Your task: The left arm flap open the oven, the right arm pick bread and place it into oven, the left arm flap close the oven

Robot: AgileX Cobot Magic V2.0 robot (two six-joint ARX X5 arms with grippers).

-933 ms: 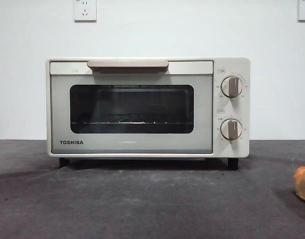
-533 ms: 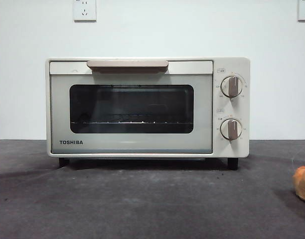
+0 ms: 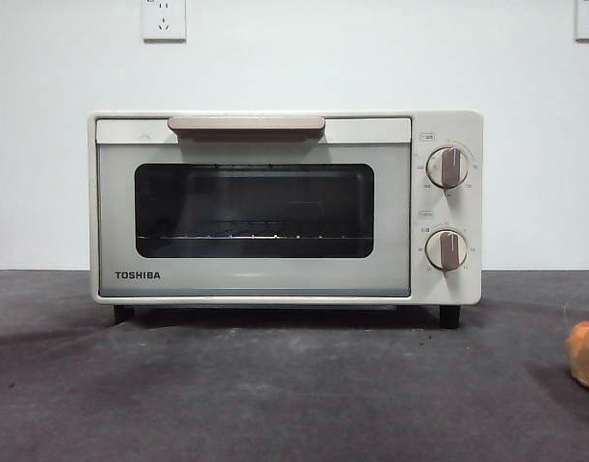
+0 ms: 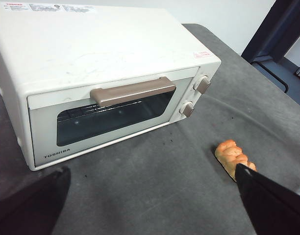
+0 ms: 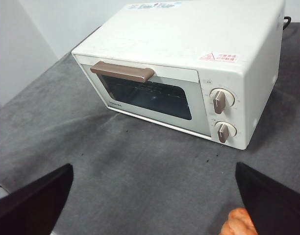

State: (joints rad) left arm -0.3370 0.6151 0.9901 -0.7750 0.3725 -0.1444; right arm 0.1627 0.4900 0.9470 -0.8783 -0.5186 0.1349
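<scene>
No step was done: the oven (image 3: 285, 207) stood shut, the bread (image 4: 232, 155) lay near the table's (image 3: 275, 385) right edge, and both grippers (image 4: 155, 196) (image 5: 155, 196) gaped empty.

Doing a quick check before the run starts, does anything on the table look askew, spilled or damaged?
Nothing stands out. The oven sits level on its feet with its door shut, and the bread lies intact on the dark table, apart from the oven.
</scene>
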